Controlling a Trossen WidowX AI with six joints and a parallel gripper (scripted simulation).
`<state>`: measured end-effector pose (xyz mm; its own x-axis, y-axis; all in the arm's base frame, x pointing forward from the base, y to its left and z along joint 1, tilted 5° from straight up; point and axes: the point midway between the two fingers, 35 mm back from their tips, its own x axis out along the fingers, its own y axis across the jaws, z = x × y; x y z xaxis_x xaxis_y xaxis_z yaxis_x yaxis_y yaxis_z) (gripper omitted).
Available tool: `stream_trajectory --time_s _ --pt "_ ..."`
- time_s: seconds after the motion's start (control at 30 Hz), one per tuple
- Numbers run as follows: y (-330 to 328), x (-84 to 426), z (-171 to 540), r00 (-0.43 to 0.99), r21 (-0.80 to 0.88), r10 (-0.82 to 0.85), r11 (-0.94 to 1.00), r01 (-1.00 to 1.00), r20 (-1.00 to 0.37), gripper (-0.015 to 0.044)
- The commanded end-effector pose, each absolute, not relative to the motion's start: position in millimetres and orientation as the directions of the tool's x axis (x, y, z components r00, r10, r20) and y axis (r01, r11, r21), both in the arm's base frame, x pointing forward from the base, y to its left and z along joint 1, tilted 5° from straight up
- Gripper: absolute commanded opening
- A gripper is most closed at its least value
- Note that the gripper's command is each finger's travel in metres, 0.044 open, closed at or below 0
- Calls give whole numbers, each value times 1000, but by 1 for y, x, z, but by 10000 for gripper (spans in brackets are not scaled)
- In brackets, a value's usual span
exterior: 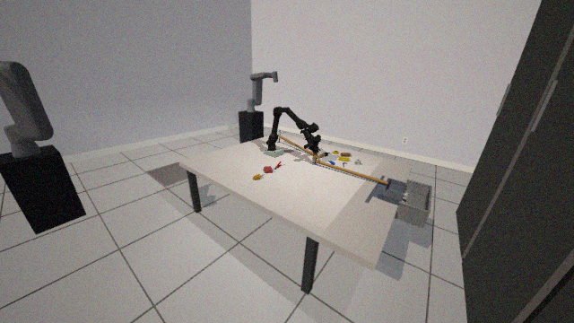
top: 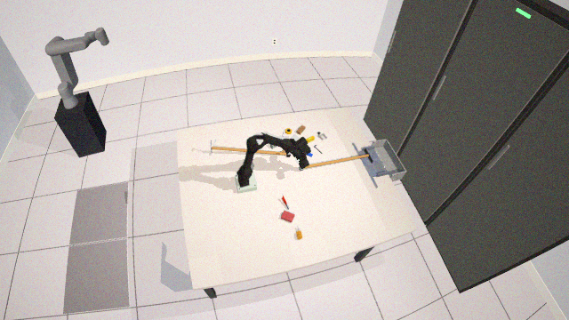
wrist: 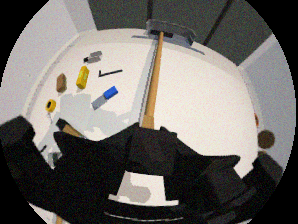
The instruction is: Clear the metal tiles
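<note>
My gripper [top: 304,167] [exterior: 315,161] [wrist: 149,127] is shut on the near end of the long scraper's wooden handle [top: 338,161] [exterior: 354,172] [wrist: 154,80], low over the table. The handle runs to the table's far end, where its dark head [top: 368,157] is over the blue-grey steel bench plate [top: 377,169] [exterior: 396,187]. The grey catch box [top: 396,174] [exterior: 413,216] [wrist: 170,23] adjoins the plate's far end, beyond the table edge. Small pale specks [exterior: 404,196] show near the plate and box border; I cannot tell whether they are tiles. No tile is clearly visible on the plate.
A second wooden-handled tool [top: 231,149] lies behind the arm. A yellow block [top: 310,140] [wrist: 82,77], brown block [top: 300,130] [wrist: 61,83], black hex key [top: 317,148] [wrist: 111,73] and blue-ended piece [wrist: 110,92] lie beside the scraper. A red block [top: 287,216] [exterior: 267,170] lies opposite.
</note>
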<state>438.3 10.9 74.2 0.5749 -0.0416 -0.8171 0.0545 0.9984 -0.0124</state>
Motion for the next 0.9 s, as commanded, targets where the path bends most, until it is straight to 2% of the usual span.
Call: stream_trajectory --time_s 0.0,0.87 --pt "12 434 78 585 -14 -44 998 55 -810 0" --pt "14 392 78 585 -14 -43 998 55 -810 0"
